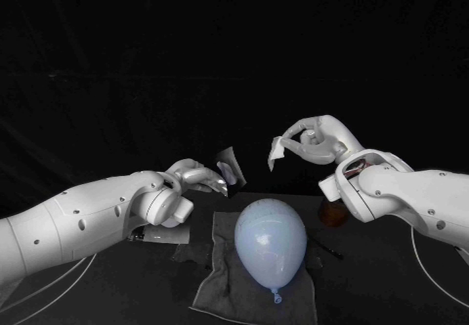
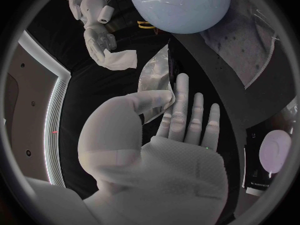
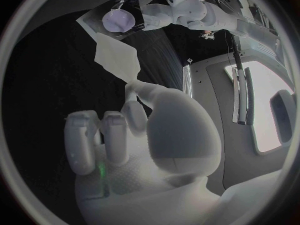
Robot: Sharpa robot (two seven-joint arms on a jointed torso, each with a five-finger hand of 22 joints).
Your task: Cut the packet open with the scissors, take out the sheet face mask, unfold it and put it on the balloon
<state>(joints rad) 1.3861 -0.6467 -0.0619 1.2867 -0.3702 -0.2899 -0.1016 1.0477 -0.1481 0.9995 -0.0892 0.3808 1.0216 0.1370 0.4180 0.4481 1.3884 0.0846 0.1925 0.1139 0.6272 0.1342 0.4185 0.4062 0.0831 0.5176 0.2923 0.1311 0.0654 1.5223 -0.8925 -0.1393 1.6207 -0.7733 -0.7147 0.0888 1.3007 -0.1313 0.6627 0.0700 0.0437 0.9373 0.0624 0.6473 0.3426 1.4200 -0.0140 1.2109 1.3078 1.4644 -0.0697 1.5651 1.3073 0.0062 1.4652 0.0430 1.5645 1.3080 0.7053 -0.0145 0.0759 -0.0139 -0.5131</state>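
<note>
A pale blue balloon (image 1: pixel 271 240) lies on a grey cloth (image 1: pixel 210 288) in the middle of the table. My left hand (image 1: pixel 200 179) is raised to the balloon's left and pinches the silvery packet (image 1: pixel 230 167) by one edge; in the left wrist view the packet (image 2: pixel 153 75) sits under the thumb with the other fingers (image 2: pixel 197 112) straight. My right hand (image 1: pixel 318 139) is raised higher at the right. It holds the folded white sheet mask (image 1: pixel 276 152), which hangs from its fingertips clear of the packet. The mask (image 3: pixel 115 57) is pinched between thumb and finger.
A brown object (image 1: pixel 332 211) stands on the table behind my right forearm. A thin dark item (image 1: pixel 331 253) lies just right of the cloth. A glossy flat piece (image 1: pixel 161 235) lies under my left arm. A yellow-handled thing (image 2: pixel 147 25) lies near the balloon (image 2: pixel 181 5).
</note>
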